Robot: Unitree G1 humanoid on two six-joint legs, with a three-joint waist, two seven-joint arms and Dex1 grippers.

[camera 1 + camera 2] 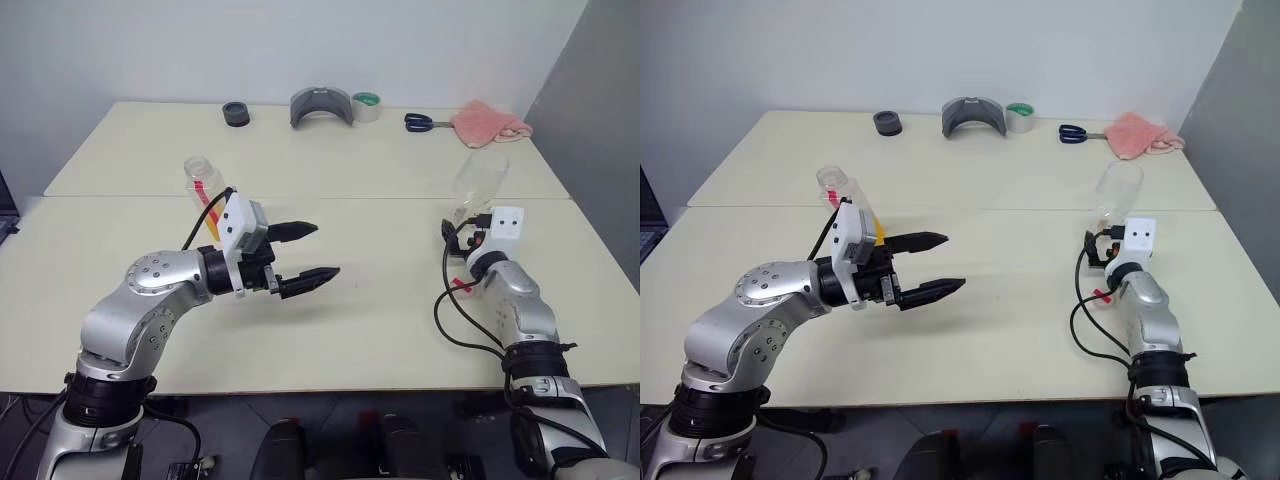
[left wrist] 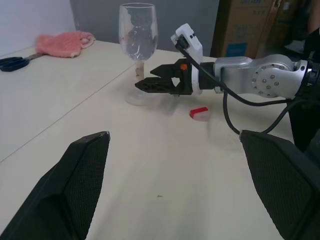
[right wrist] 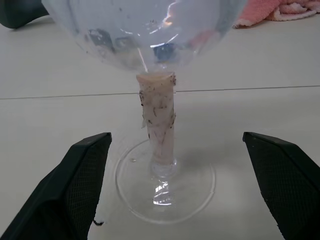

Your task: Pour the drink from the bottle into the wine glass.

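1. On the right side of the table, my right gripper (image 2: 142, 82) has its jaws spread wide and nothing in them. They sit level at stem height, right up against the wine glass (image 3: 155, 145), one finger on either side of the line to the stem. In the right wrist view the stem is dead centre between the two pads.

2. The stem has a pale, speckled sleeve or tape wrap around it. I reckon that's the spot to pinch: more friction than bare glass, and it's low enough that the glass shouldn't tip. The bowl is thin, clear and empty, so I'd treat it as fragile and light. It's top-heavy once filled, and the round foot slides easily on this smooth tabletop.

3. A small red and white cap (image 2: 199, 113) lies on the table just beside the glass foot.

4. Over on the left, my left gripper (image 1: 300, 255) also has its jaws spread apart and empty, pointing across toward the glass.

5. The bottle (image 1: 205, 185) stands behind the left wrist, partly hidden by it, neck open. There's some of the drink (image 1: 872, 228) showing orange low in it. It's small clear plastic, so light and a bit squishy; squeeze too hard and it bulges. I'd grab it around the body, not the neck.

6. The scissors (image 1: 427, 122), pink cloth (image 1: 488, 122) and tape roll (image 1: 367, 105) at the far edge are well apart from everything.
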